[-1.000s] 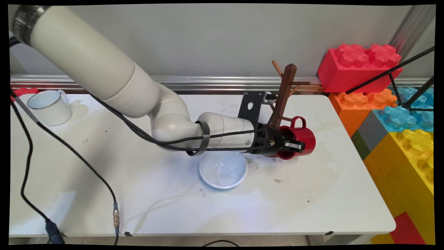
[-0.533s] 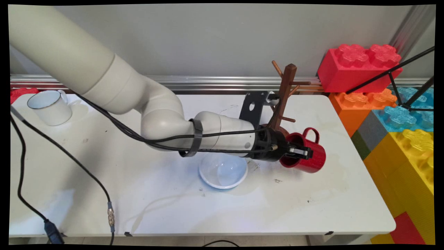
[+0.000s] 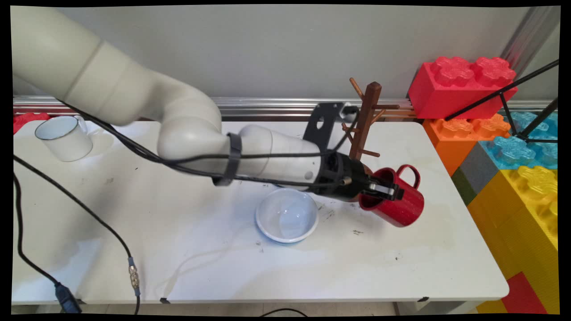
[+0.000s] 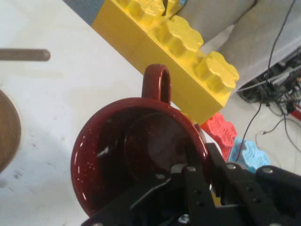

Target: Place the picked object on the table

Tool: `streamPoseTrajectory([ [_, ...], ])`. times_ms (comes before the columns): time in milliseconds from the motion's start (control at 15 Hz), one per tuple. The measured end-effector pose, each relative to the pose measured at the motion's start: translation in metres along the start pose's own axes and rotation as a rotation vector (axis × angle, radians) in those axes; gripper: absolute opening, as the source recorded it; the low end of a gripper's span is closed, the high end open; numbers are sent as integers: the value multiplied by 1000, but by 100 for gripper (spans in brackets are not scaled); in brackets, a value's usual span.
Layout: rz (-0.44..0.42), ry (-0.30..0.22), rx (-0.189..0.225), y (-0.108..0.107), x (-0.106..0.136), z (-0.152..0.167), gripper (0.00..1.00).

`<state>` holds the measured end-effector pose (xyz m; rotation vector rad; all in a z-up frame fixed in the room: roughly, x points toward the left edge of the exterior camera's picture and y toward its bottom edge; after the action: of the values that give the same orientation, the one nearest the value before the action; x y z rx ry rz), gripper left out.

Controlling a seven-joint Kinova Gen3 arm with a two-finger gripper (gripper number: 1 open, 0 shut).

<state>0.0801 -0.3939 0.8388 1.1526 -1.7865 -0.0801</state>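
The jaws pinch the rim of the red mug [image 3: 396, 200], one finger inside; the gripper [image 3: 384, 191] holds it tilted above the table [image 3: 401, 267], beside the wooden mug tree [image 3: 363, 125]. A firm, steady grip prevents slipping. White bowl [image 3: 287, 215] sits nearby.

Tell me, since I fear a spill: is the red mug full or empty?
Empty: the hand view shows the red mug's bare inside, held tipped by the tool.

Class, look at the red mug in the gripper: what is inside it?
The red mug looks empty: bare glossy wall and bottom, plus one finger of the gripper over its rim. The lowest inner part is hidden by the fingers.
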Motion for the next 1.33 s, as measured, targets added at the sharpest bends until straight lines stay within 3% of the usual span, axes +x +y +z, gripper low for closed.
streamPoseTrajectory([
  [733,196,-96,61,-1,46,-72,0],
  [1333,276,-197,136,2,78,-127,0],
])
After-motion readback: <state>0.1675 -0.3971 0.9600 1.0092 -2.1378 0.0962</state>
